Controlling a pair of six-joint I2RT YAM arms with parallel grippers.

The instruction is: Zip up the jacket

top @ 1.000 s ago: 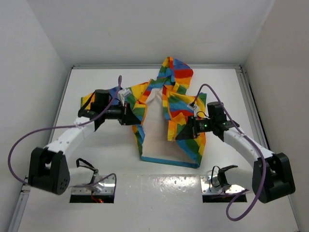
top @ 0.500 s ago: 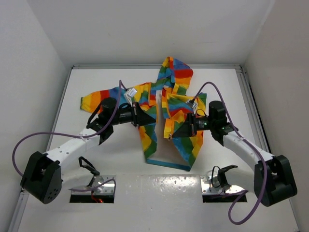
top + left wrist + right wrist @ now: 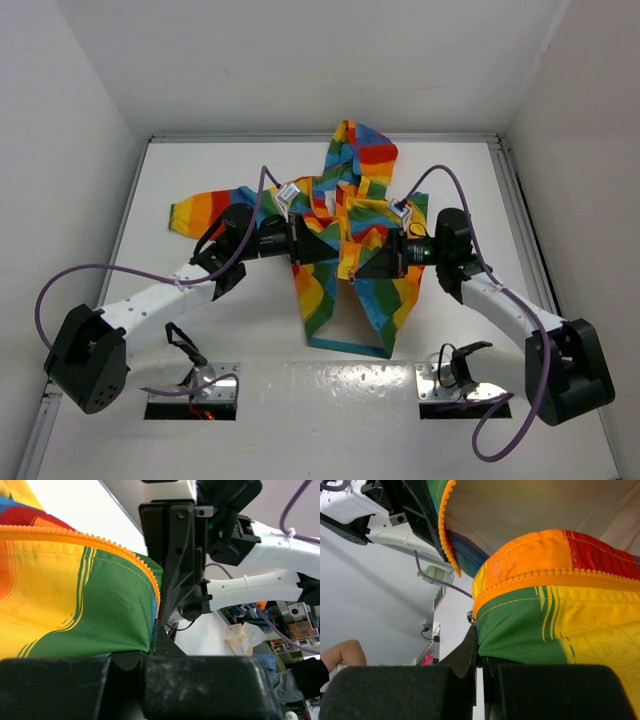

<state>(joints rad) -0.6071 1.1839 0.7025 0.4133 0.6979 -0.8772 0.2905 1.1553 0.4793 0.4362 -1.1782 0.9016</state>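
The rainbow-striped jacket [image 3: 352, 215] lies in the middle of the table, a folded sleeve at the back, its two front panels drawn close together and lifted. My left gripper [image 3: 326, 250] is shut on the left front panel's green edge [image 3: 100, 625], right beside the orange zipper teeth [image 3: 125, 555]. My right gripper [image 3: 362, 266] is shut on the right panel's green edge [image 3: 520, 635], just below its orange zipper tape [image 3: 555, 580]; a small metal zipper part [image 3: 470, 616] shows at the fingertip. The two grippers face each other, a short gap apart.
One striped sleeve [image 3: 205, 208] stretches out to the left at the back. The jacket's blue hem [image 3: 350, 346] lies near the front edge. White walls close in the table on three sides. Cable clips [image 3: 455, 362] sit near both grippers.
The left gripper has moved inward toward the right one, pulling the two front panels together. The cream lining that showed between the panels is now partly covered.
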